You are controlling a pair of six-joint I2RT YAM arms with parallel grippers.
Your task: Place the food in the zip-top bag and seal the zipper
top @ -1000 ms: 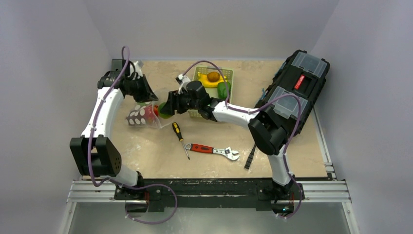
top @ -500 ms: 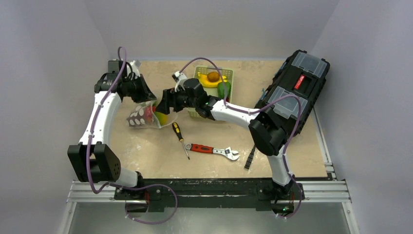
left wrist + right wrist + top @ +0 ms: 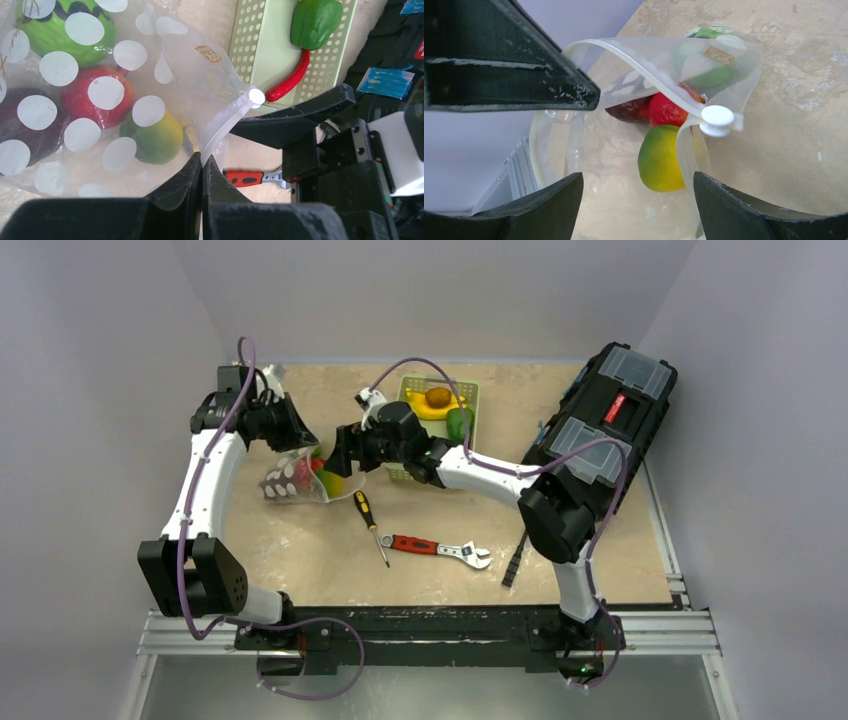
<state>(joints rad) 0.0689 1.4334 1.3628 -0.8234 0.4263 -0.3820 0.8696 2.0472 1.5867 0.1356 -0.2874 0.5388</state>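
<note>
Right gripper (image 3: 336, 461) had just opened wide, empty; mango (image 3: 661, 157) lay in the bag (image 3: 190, 75), left gripper (image 3: 202, 166) pinching its rim. Food (image 3: 438, 398) remained in the far basket (image 3: 472, 389).

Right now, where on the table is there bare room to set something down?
Bare: the near-left patch between the zip-top bag, screwdriver and front rail; also between the basket and toolbox. Crowded around the bag mouth.
</note>
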